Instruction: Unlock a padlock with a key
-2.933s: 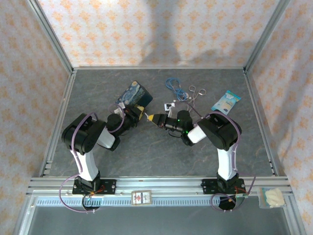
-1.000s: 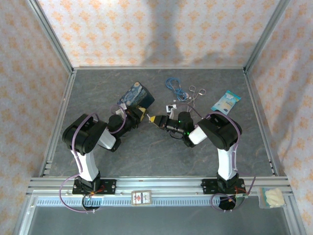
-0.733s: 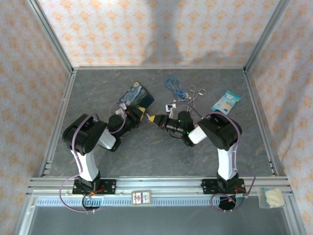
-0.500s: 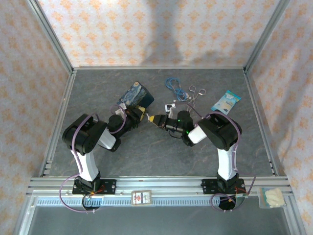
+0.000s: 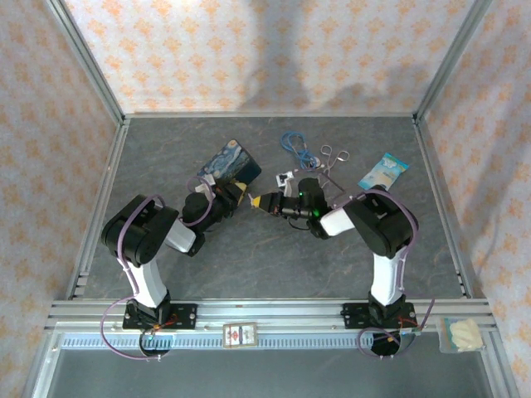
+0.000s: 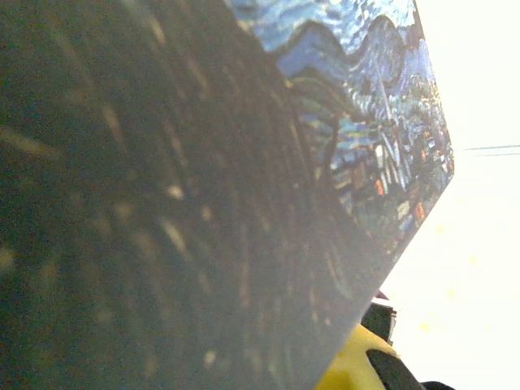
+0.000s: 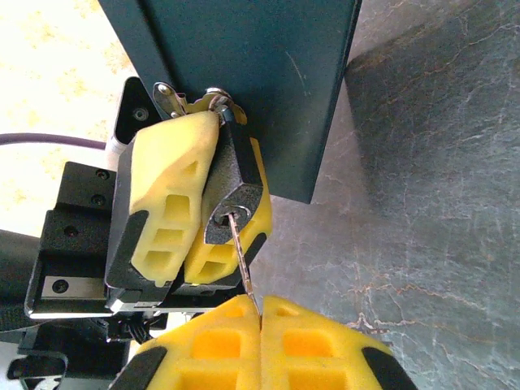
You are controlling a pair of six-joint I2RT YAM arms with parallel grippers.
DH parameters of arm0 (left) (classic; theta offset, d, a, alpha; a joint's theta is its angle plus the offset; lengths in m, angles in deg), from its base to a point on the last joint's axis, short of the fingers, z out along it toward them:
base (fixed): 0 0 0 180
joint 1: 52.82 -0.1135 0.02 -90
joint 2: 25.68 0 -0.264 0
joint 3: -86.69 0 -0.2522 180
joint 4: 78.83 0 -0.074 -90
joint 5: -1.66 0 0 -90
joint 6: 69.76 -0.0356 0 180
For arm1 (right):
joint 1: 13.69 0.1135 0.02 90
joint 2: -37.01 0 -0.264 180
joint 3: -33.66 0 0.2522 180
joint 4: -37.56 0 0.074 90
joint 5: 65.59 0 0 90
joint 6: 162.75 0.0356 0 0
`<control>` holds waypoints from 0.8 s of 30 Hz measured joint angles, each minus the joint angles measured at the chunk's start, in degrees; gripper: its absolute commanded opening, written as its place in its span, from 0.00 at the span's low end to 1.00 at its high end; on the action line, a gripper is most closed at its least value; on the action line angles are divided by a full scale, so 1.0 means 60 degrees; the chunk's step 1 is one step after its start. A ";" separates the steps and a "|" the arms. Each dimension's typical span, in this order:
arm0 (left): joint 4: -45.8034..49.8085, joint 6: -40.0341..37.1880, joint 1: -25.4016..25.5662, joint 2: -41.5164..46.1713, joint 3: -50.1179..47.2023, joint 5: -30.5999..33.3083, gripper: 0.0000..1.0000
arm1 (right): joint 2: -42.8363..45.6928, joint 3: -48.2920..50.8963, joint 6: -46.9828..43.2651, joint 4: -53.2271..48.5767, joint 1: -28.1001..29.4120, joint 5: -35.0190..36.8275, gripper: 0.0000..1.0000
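Currently the left tool (image 7: 231,146) is clamped on the padlock (image 7: 236,191), holding it off the desk (image 5: 249,265) with the keyway facing the right tool (image 7: 262,313). The right tool is pinched shut on the key (image 7: 241,260), and the blade tip sits in the keyway. In the top view both tools, left (image 5: 241,192) and right (image 5: 259,200), meet just beside the painted tin (image 5: 228,162).

Risks, as I judge them:
- A long stretch of blade shows outside the lock, so the key is probably not fully seated. Turning now could bend the thin blade or simply not release.
- The key is held only by the tips of the soft pads, so twist torque could make it slip or spin in the grip.
- The padlock body could roll between the left foam fingers (image 7: 166,187) instead of the cylinder turning.
- The tin's wall (image 7: 268,81) sits right behind the shackle end, with the latch there too, so the shackle may have no room to pop or could snag.
- Any angle mismatch between the arms would jam the blade.
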 measured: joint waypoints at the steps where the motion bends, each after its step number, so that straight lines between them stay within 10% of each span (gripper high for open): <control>1: 0.0018 -0.0022 0.0000 0.0004 0.0000 -0.0029 0.00 | 0.0040 0.0004 -0.0040 -0.0095 -0.0022 -0.0015 0.00; 24: 0.0153 -0.0106 -0.0157 0.0109 0.0058 -0.0408 0.00 | 0.0124 0.0058 0.0408 0.0066 -0.0178 -0.0346 0.00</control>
